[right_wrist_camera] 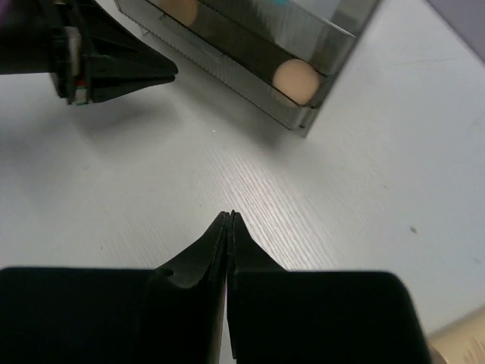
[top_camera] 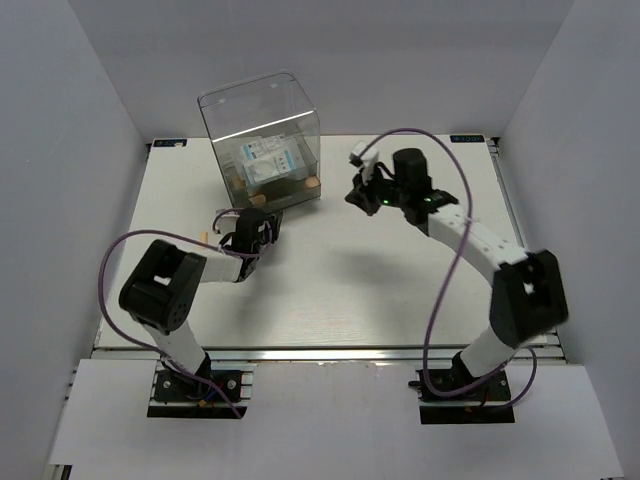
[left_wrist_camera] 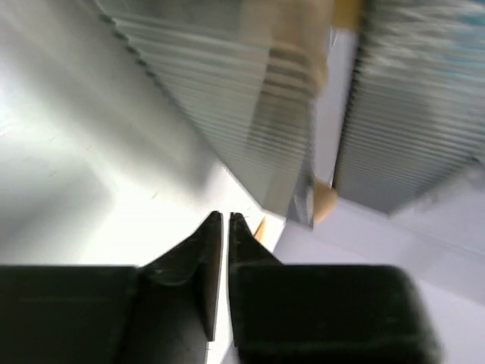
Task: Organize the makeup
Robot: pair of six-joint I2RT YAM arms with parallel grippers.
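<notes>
Two white-and-blue packets (top_camera: 268,160) lie inside the clear drawer box (top_camera: 285,95). Peach sponges (top_camera: 312,183) sit at its lower front corners; one shows in the left wrist view (left_wrist_camera: 324,201) and two in the right wrist view (right_wrist_camera: 294,81). My left gripper (top_camera: 262,222) is just in front of the box, its jaws (left_wrist_camera: 226,216) shut to a sliver and empty. A small tan piece (left_wrist_camera: 259,227) lies beside its tip. My right gripper (top_camera: 362,190) hovers right of the box, shut and empty (right_wrist_camera: 229,214). A tan item's edge (right_wrist_camera: 462,345) shows at the corner.
The box's ribbed front (left_wrist_camera: 227,98) fills the left wrist view, very close. The left gripper (right_wrist_camera: 114,68) shows in the right wrist view. White walls enclose the table (top_camera: 340,290) on three sides.
</notes>
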